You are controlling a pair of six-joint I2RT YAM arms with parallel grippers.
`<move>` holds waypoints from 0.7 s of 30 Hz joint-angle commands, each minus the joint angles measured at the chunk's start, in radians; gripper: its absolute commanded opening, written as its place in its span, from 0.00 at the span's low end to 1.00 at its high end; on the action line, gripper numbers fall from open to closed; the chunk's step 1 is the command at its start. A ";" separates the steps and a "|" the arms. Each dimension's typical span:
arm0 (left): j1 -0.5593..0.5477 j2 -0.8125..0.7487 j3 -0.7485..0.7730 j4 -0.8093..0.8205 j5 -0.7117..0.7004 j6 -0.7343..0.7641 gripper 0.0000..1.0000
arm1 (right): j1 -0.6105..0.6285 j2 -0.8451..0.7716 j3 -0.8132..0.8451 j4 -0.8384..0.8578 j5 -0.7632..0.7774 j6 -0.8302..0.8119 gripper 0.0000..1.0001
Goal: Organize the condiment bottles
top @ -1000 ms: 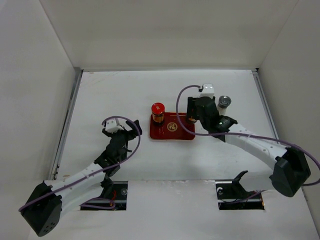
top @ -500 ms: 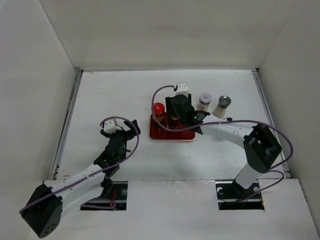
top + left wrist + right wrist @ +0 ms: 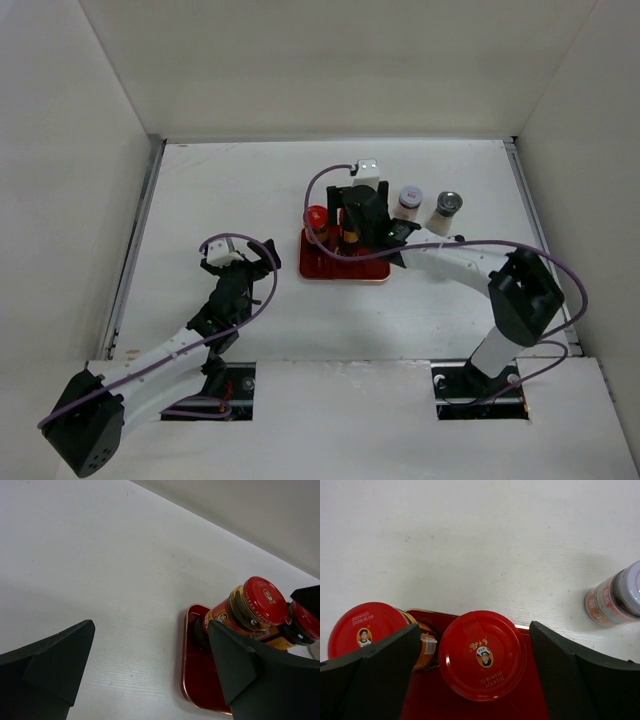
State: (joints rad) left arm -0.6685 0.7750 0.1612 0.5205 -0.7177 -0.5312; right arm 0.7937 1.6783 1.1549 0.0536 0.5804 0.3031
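Note:
A flat red tray (image 3: 345,268) lies mid-table. Two red-capped amber bottles stand on it side by side: one (image 3: 317,215) at its far left corner, the other (image 3: 350,237) just right of it. My right gripper (image 3: 350,225) is open over the second bottle (image 3: 482,654), its fingers either side of the cap with gaps. The first bottle (image 3: 364,629) is beside the left finger. My left gripper (image 3: 245,262) is open and empty, left of the tray (image 3: 200,675), facing the first bottle (image 3: 252,607).
A pale-capped bottle with a red label (image 3: 409,200) and a white-bodied bottle with a silver top (image 3: 447,208) stand on the table right of the tray. One of them shows in the right wrist view (image 3: 615,597). White walls enclose the table.
My right gripper moved left with the second red-capped bottle, from the tray's right edge to beside the first bottle. The left arm has barely moved.

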 commanded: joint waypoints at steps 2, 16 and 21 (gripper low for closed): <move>-0.007 -0.023 -0.005 0.039 0.001 -0.007 1.00 | -0.009 -0.141 -0.001 0.034 0.035 0.021 0.99; -0.007 0.023 0.000 0.076 0.021 -0.007 1.00 | -0.308 -0.141 -0.071 -0.006 0.009 0.013 0.55; -0.007 -0.011 -0.014 0.067 0.023 -0.007 1.00 | -0.363 -0.080 -0.032 -0.029 0.001 0.016 0.96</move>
State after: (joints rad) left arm -0.6746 0.7929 0.1608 0.5365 -0.7029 -0.5312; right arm 0.4492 1.5879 1.0569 0.0223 0.5861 0.3195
